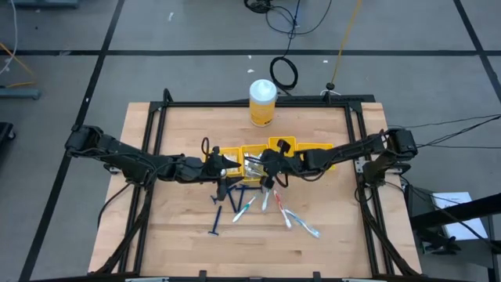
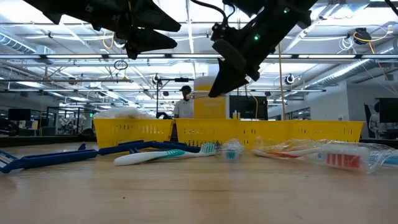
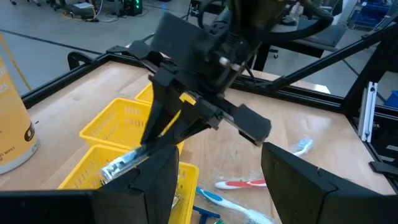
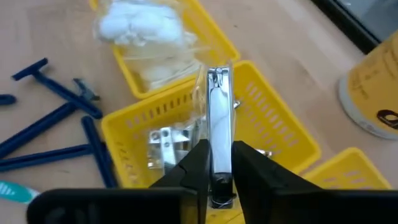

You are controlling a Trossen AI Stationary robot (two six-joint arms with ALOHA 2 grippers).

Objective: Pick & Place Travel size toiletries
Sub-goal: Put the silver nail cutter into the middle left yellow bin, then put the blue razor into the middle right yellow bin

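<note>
Right gripper (image 4: 214,163) jaws clenched on silvery sachet (image 4: 219,121), long axis running out past fingertips, hanging just above second bin (image 4: 283,134) at worktop's 12 o'clock. Left gripper (image 3: 214,180) jaws released, beside it at 9 o'clock.

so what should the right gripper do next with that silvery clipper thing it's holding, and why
Probably lower a little and open. The right gripper is shut on a packaged nail clipper directly above the yellow bin that already holds similar silvery packets, so a short descent should drop it in with them.
</note>
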